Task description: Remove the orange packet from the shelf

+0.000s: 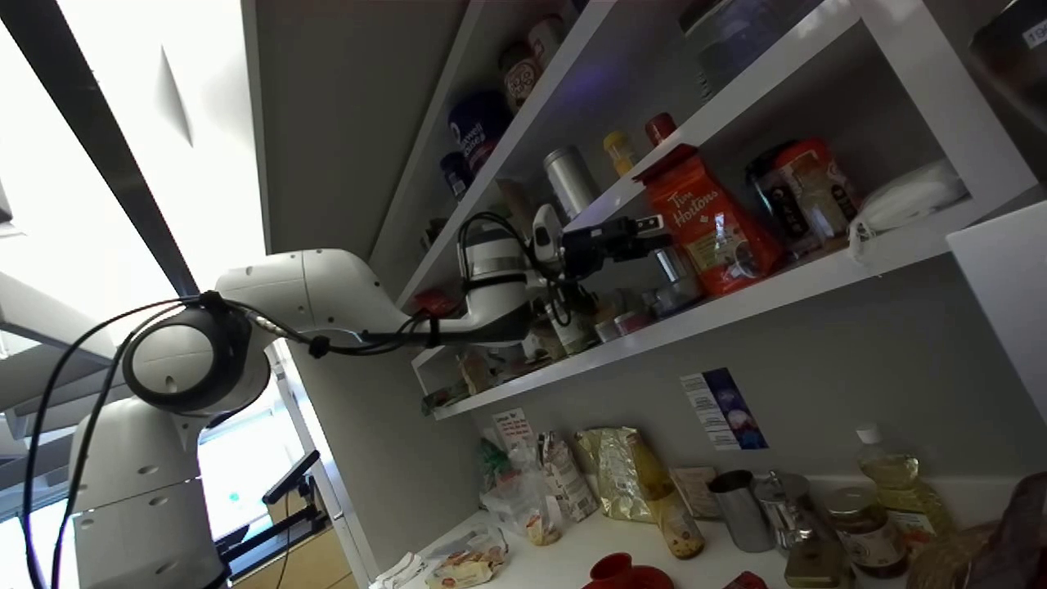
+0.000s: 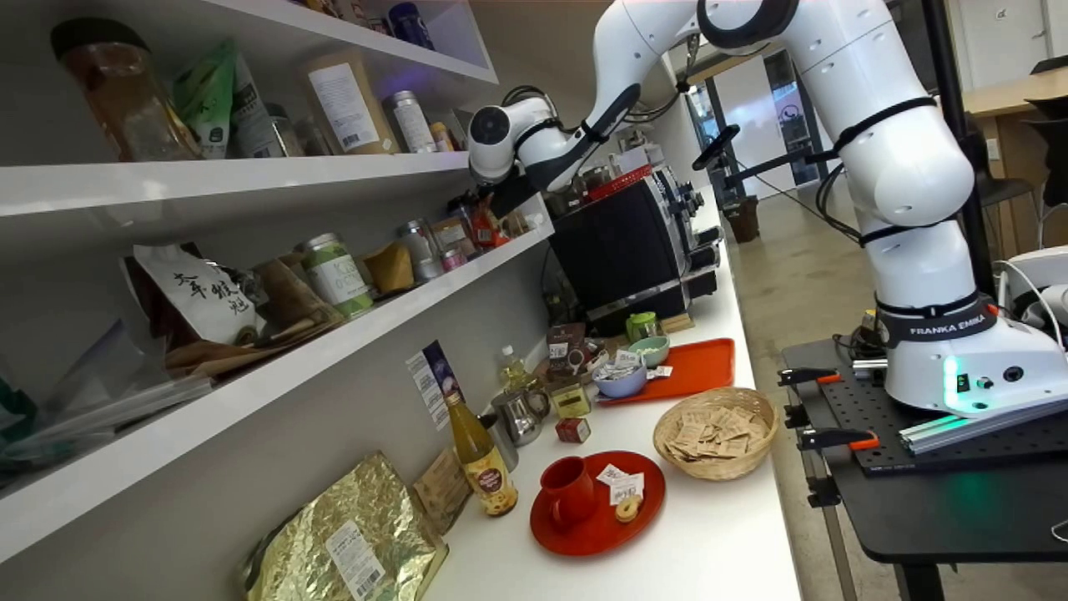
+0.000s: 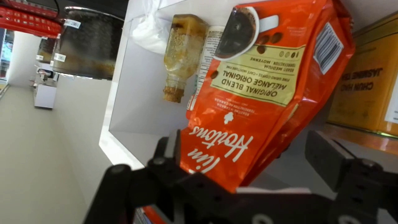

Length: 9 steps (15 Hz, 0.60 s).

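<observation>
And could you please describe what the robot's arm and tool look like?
The arm is glossy white and rounded, wrapped with black straps; a dark band low down reads FRANKA EMIKA. Black cables loop along it. The tool is black, with two blocky fingers.

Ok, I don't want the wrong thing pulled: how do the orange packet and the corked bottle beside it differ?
The orange packet is opaque and printed; the corked bottle is see-through. The packet is larger, the bottle smaller and slimmer. Both rest on the shelf.
</observation>
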Each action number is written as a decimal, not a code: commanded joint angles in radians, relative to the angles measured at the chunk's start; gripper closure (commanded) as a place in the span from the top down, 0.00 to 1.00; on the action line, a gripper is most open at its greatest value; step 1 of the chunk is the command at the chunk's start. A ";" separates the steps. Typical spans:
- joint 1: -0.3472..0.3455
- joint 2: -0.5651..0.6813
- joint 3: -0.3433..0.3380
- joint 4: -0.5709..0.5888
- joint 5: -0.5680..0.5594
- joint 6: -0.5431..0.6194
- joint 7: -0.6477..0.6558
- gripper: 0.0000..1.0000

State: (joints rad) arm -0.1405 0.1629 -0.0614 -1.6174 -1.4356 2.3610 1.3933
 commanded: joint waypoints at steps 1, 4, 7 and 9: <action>0.022 0.036 -0.023 0.059 -0.049 -0.018 0.054 1.00; 0.020 0.054 -0.030 0.090 -0.074 -0.022 0.085 1.00; 0.013 0.079 -0.040 0.121 -0.083 -0.018 0.109 1.00; 0.011 0.094 -0.047 0.137 -0.092 -0.007 0.127 1.00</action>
State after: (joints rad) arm -0.1404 0.2108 -0.0893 -1.5403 -1.4912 2.3593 1.4707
